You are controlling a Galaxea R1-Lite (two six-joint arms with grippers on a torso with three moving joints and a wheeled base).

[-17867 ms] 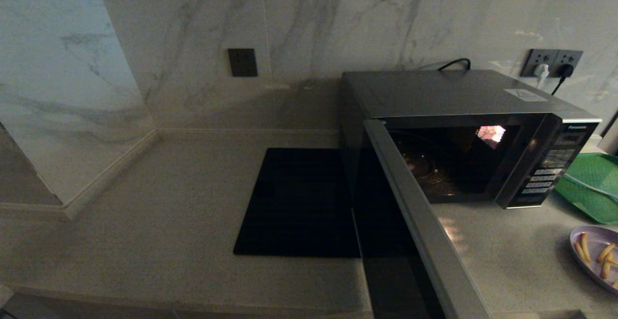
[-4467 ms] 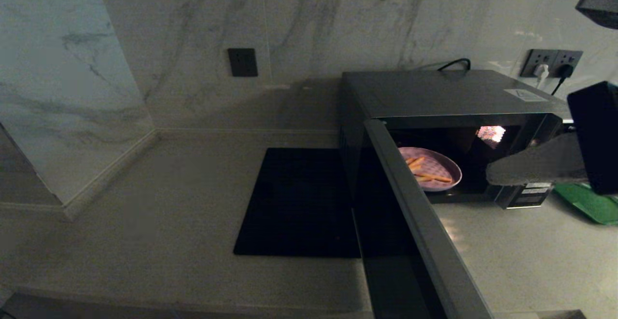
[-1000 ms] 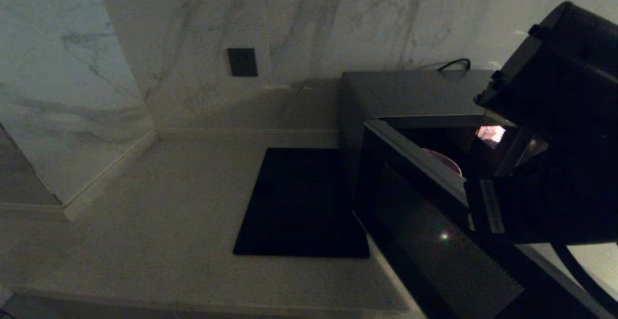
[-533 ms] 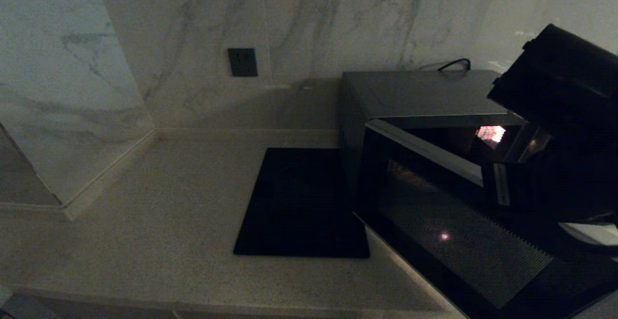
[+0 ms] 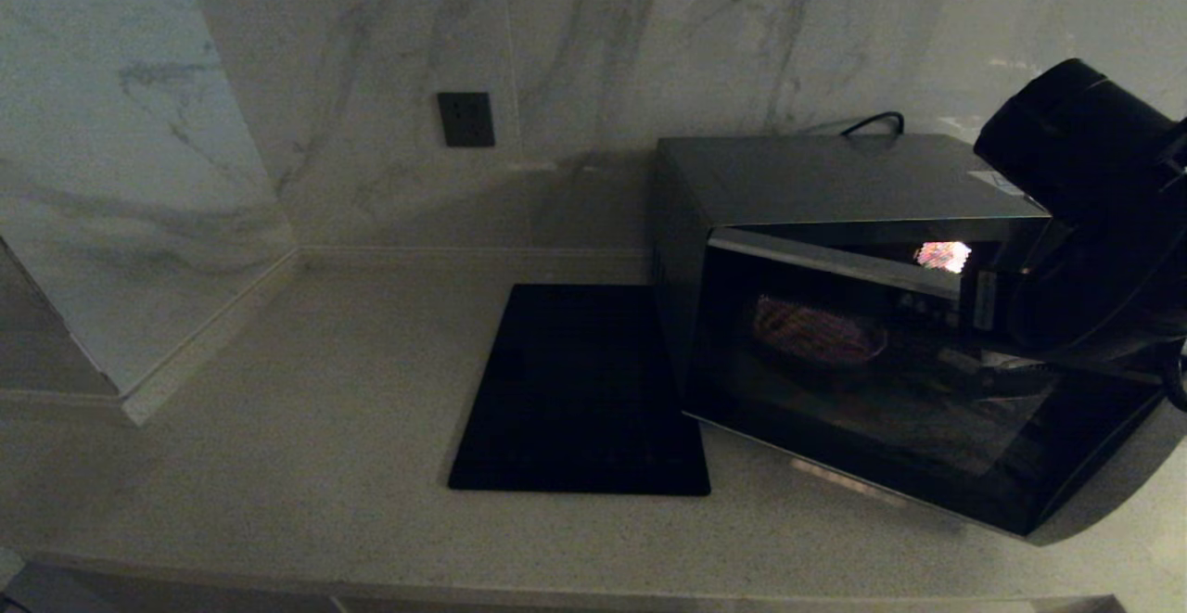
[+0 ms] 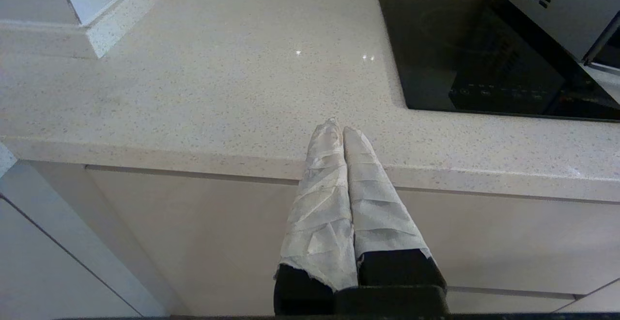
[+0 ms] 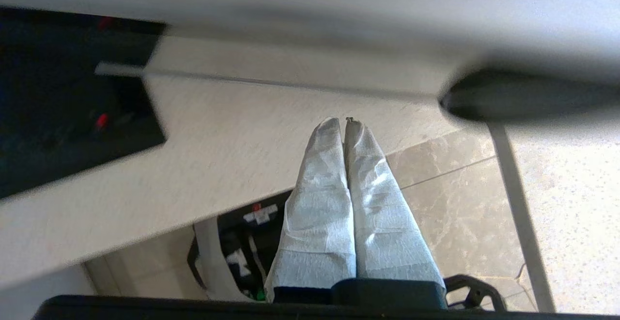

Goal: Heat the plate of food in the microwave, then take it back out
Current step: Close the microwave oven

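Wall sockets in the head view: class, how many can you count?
1: a dark wall socket on the marble wall, left of the microwave. The right arm may hide more.

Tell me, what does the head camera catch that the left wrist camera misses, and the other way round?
Only the head view shows the microwave's dark glass door, nearly closed, the plate of food dim behind it, the right arm beside it, and the marble wall. Only the left wrist view shows the left end effector, shut, parked at the counter's front edge above pale cabinet fronts. Both show the speckled countertop, the flat black cooktop and the microwave.
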